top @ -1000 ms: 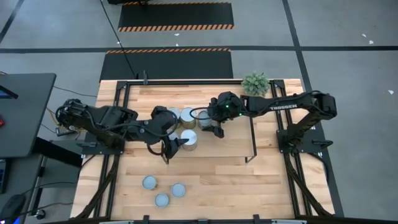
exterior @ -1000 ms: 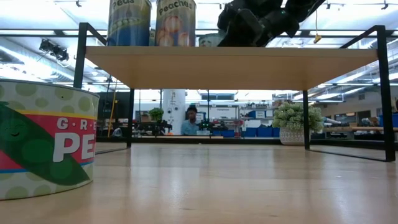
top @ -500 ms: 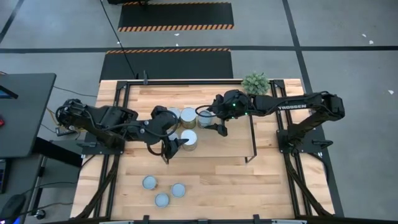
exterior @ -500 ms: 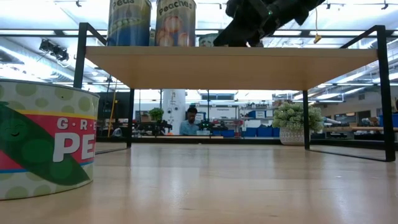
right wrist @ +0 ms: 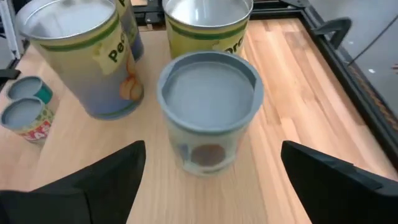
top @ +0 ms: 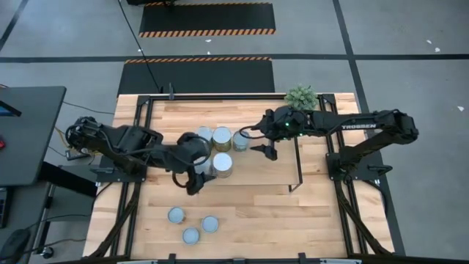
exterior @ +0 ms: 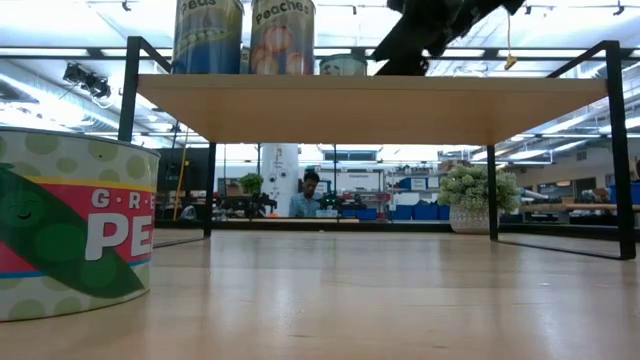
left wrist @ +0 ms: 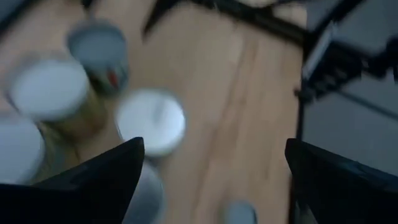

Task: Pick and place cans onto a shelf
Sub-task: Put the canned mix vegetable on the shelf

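Observation:
The shelf (top: 271,172) is a light-wood board on black rod frames. On it stand four wide cans (top: 204,134) (top: 221,136), one of them white-topped, and a blue-grey-topped small can (top: 240,139). My right gripper (top: 264,150) hovers open just right of the small can (right wrist: 209,109), which stands on its base clear of the fingers (right wrist: 93,186). My left gripper (top: 199,178) hangs open beside the white-topped can (left wrist: 151,121), touching nothing. Three small cans (top: 190,224) stand on the tabletop near the front.
A small green plant (top: 301,97) stands at the table's far right. In the low view a large pea can (exterior: 70,230) stands close at the left, and the shelf's underside (exterior: 380,105) spans the view. Bare board lies right of the cans (right wrist: 292,74).
My right gripper has drawn back from the small blue-grey-topped can toward the table's right edge and risen, staying open. The can stays standing on the shelf. My left gripper has tipped a little at the wrist beside the white-topped can.

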Controlling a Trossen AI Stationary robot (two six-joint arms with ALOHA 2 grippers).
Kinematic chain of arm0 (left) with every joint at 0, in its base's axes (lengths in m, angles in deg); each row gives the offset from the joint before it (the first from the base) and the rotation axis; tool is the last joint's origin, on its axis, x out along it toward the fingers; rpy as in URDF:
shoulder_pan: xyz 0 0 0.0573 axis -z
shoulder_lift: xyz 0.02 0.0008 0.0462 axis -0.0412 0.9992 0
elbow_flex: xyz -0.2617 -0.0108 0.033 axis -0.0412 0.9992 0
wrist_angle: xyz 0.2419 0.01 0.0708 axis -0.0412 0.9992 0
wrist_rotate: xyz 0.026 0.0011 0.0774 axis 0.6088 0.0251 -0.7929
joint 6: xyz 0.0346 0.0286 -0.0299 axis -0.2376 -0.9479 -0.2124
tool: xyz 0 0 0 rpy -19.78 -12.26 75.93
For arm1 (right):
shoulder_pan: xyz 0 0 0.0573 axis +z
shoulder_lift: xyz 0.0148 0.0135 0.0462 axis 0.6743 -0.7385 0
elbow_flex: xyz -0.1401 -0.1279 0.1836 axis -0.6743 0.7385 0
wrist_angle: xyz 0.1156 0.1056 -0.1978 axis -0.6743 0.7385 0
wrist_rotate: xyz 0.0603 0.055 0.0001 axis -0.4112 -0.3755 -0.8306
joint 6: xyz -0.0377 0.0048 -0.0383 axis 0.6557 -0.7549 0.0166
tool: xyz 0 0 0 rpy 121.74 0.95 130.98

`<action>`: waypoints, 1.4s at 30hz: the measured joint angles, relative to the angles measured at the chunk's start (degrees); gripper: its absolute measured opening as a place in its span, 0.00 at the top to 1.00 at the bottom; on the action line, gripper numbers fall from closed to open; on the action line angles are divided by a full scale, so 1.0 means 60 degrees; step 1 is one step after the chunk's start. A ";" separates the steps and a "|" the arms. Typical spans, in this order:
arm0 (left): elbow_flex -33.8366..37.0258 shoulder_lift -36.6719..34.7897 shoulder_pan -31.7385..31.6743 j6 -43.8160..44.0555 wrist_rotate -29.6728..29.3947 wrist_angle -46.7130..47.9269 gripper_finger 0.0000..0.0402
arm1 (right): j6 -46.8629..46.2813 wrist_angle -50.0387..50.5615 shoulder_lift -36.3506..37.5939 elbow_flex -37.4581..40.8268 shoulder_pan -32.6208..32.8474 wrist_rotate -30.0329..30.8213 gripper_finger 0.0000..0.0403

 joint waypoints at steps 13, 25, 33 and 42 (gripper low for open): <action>0.1154 0.0033 0.2163 0.2679 0.1507 0.2564 0.01 | -0.2119 0.1035 0.0903 -0.0004 0.2816 0.1979 0.05; 0.4256 0.0033 0.3715 0.4419 0.1724 0.0386 0.01 | -0.3698 0.1028 0.0085 -0.0870 0.5382 0.4188 0.09; 0.5740 0.0033 0.4133 0.5264 0.1729 -0.0665 0.01 | -0.4680 0.0957 -0.1072 -0.1345 0.6315 0.4228 0.11; 0.6884 0.0033 0.4181 0.5492 0.1778 -0.2119 0.01 | -0.4993 0.0941 -0.2361 -0.2265 0.6948 0.4194 0.13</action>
